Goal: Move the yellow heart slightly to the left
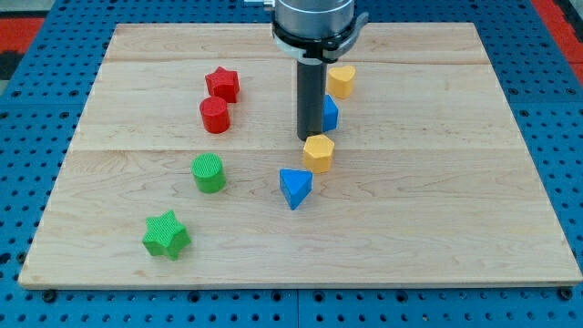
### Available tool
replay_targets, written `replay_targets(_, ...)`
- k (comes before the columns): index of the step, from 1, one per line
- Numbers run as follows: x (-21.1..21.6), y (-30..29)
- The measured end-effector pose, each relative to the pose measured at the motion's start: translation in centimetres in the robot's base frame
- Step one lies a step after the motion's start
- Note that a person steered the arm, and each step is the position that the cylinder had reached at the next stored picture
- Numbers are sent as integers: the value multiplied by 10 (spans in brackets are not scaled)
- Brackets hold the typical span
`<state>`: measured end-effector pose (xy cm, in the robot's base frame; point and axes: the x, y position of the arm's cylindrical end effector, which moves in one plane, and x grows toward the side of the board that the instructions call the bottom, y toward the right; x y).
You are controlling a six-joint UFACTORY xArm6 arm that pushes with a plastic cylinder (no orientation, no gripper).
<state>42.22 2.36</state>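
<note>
The yellow heart [341,80] lies near the view's top, just right of my rod. My tip [310,138] rests on the board below and to the left of the heart, right at the upper left edge of a yellow hexagon [319,152]. A blue block [331,113] sits between the heart and the hexagon, its left part hidden behind the rod.
A blue triangle [294,188] lies below the hexagon. A red star [222,84] and a red cylinder [215,115] lie to the left. A green cylinder [209,172] and a green star [166,234] lie at lower left. The wooden board [455,200] ends at blue flooring.
</note>
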Motion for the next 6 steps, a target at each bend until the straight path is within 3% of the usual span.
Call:
replay_targets(2, 1, 75)
replay_targets(3, -46, 117)
replay_targets(4, -94, 96)
replay_targets(6, -113, 44)
